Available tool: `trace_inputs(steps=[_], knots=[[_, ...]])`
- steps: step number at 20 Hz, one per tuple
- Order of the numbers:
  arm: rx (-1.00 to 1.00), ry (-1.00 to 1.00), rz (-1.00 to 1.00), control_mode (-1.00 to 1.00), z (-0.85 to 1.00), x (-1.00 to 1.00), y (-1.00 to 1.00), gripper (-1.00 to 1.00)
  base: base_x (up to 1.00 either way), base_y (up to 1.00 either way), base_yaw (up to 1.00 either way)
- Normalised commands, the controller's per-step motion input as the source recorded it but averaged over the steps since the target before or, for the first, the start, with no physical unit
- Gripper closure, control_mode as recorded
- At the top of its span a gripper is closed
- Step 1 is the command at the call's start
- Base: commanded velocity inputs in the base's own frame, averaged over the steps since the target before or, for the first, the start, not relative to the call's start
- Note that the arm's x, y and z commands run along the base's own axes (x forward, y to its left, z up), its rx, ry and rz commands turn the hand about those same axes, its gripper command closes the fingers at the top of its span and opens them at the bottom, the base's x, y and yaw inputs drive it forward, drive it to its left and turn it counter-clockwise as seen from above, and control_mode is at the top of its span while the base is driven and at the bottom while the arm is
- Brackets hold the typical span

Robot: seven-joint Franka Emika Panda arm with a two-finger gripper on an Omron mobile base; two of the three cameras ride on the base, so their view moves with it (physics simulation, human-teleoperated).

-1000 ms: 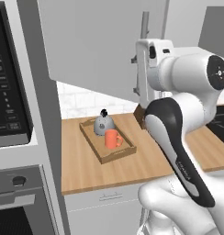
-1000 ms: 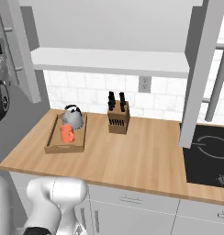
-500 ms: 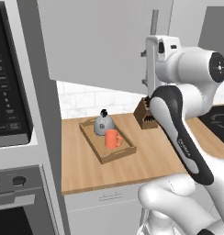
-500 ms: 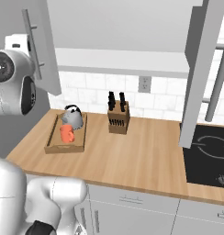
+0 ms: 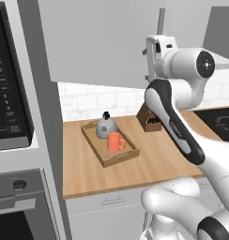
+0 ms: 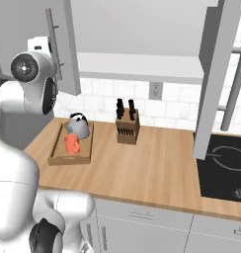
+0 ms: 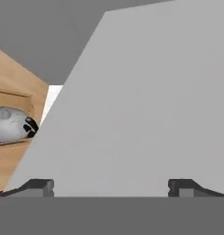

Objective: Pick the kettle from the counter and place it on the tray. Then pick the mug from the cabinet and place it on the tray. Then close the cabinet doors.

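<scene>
The silver kettle (image 5: pixel 106 127) (image 6: pixel 78 126) and the orange mug (image 5: pixel 115 141) (image 6: pixel 71 143) stand together in the wooden tray (image 5: pixel 126 155) (image 6: pixel 57 157) on the counter (image 5: pixel 149 164). High above them, my gripper (image 7: pixel 111 188) is open. Its fingertips (image 7: pixel 40 186) are spread against the flat grey face of the left cabinet door (image 7: pixel 141 105) (image 5: pixel 97 42) (image 6: pixel 68 49), next to its bar handle (image 6: pixel 53 39). The kettle (image 7: pixel 10 124) peeks past the door's edge in the hand view. The right cabinet door (image 6: pixel 216 74) hangs open, edge-on.
A knife block (image 5: pixel 149 120) (image 6: pixel 127 126) sits against the tiled wall right of the tray. A black cooktop (image 6: pixel 226 168) lies at the counter's right end. The black oven column (image 5: pixel 13 112) rises to the left.
The left cabinet door has swung further round toward the cupboard, with my hand travelling along behind it. Kettle, mug and tray have stayed put.
</scene>
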Motion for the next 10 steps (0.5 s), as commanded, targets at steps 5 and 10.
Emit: trace_inputs(steps=[5, 10], knots=[[-0.04, 0.00, -0.01, -1.00, -0.39, 1.00, 0.02, -1.00, 0.00, 0.00, 0.00], [-0.09, 0.00, -0.10, -1.00, -0.30, 1.00, -0.08, -1.00, 0.00, 0.00, 0.00]])
